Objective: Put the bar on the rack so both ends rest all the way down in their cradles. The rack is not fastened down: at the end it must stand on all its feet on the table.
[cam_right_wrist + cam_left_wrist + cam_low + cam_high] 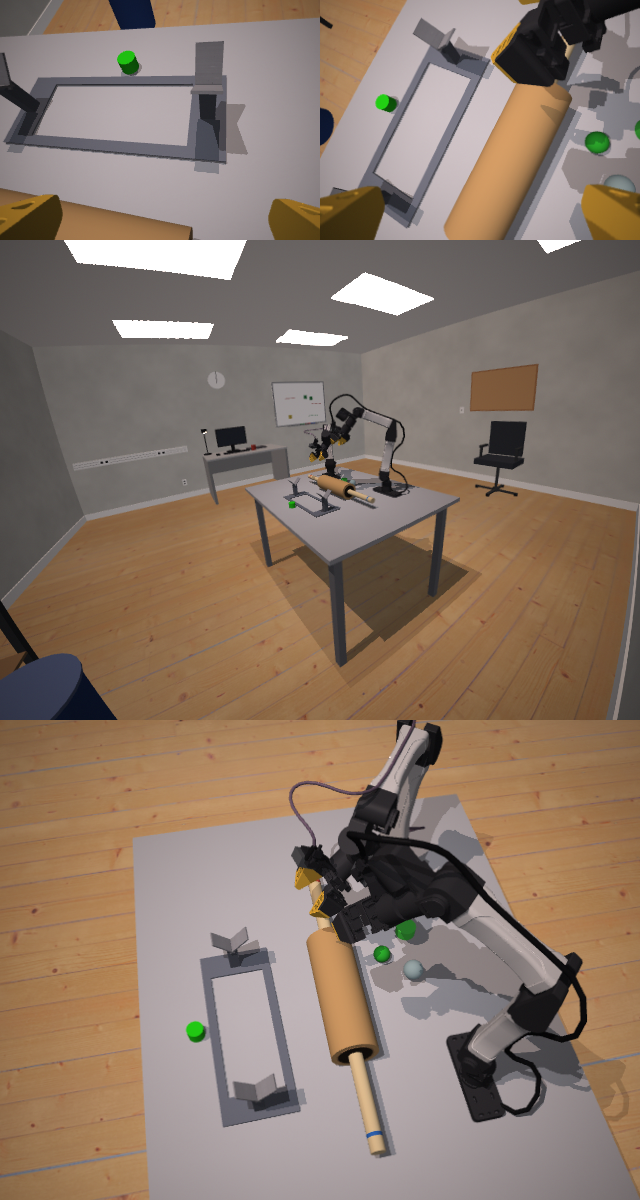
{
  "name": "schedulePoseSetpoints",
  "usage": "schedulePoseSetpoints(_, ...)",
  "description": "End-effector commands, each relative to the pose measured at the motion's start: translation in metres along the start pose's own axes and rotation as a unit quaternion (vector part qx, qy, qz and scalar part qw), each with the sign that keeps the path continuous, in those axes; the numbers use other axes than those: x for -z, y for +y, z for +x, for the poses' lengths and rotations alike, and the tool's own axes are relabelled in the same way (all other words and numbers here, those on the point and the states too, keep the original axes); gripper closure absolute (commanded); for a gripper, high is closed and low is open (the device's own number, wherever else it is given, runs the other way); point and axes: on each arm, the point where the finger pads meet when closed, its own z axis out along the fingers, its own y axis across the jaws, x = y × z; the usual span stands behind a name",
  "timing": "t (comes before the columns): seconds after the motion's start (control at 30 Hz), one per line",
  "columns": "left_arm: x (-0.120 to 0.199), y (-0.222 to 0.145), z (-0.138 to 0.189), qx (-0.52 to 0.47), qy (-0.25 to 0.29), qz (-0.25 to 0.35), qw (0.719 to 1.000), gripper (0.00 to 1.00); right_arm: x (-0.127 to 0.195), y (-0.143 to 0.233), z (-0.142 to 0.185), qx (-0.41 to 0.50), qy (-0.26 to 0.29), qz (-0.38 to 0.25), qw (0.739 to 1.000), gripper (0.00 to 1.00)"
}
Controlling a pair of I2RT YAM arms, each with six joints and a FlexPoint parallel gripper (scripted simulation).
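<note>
From the top view, I have the bar [342, 996] [334, 486] [512, 160] [125, 222] lying on the bench [175, 890] [289, 521] [350, 165] [270, 200] beside the rack [283, 1040] [302, 508] [447, 132] [125, 146], off both cradles, its thin end with the blue band [374, 1134] pointing away from my grippers. My right gripper [314, 890] [316, 455] [507, 27] [165, 206] is over the other thin end; my left gripper [336, 926] [338, 440] [482, 195] is close by, partly hidden in the crowd of black parts. A green cylinder [195, 1031] [292, 504] [385, 103] [128, 62] stands just beyond the rack, while a green ball [382, 953] [597, 142] and a pale ball [413, 970] [619, 184] sit across the bar from it. The exterior view shows me both grippers above the bench, and the rack standing flat with its two cradles up. Through the left wrist camera, my left fingers are wide apart with nothing clamped, the bar's thick roller showing between and beyond them. Through the right wrist camera, those fingers are spread wide too, holding nothing, with the roller's edge low in view and the rack past it.
</note>
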Motion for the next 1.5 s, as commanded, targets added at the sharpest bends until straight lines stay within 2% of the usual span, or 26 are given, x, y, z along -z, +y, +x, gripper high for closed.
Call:
schedulePoseSetpoints(0.0,0.003,0.001,-0.002,0.0,-0.006,-0.002,1.0,0.0,0.001,0.001,-0.003,-0.002,-0.004,-0.003,1.0,0.0)
schedulePoseSetpoints(0.57,0.003,0.001,-0.002,0.0,-0.006,-0.002,1.0,0.0,0.001,0.001,-0.003,-0.002,-0.004,-0.003,1.0,0.0)
schedulePoseSetpoints(0.7,0.003,0.007,-0.004,0.034,-0.018,-0.018,0.999,0.44,-0.001,-0.01,0.02,0.054,0.042,0.011,0.998,0.44)
schedulePoseSetpoints(0.73,0.002,0.008,-0.002,0.05,-0.02,-0.022,0.998,0.46,-0.002,-0.016,0.031,0.08,0.064,0.019,0.995,0.46)
schedulePoseSetpoints(1.03,-0.007,0.015,0.029,0.179,-0.02,-0.052,0.982,0.46,0.003,-0.049,0.084,0.248,0.187,0.031,0.95,0.46)
schedulePoseSetpoints(1.13,-0.008,0.016,0.031,0.196,-0.022,-0.055,0.979,0.46,0.004,-0.052,0.088,0.266,0.198,0.029,0.943,0.46)
schedulePoseSetpoints(1.23,-0.014,0.019,0.049,0.268,-0.022,-0.071,0.96,0.46,0.008,-0.065,0.105,0.335,0.242,0.022,0.91,0.46)
schedulePoseSetpoints(1.47,-0.026,0.026,0.09,0.415,-0.02,-0.103,0.904,0.46,0.011,-0.084,0.123,0.448,0.287,0.001,0.847,0.46)
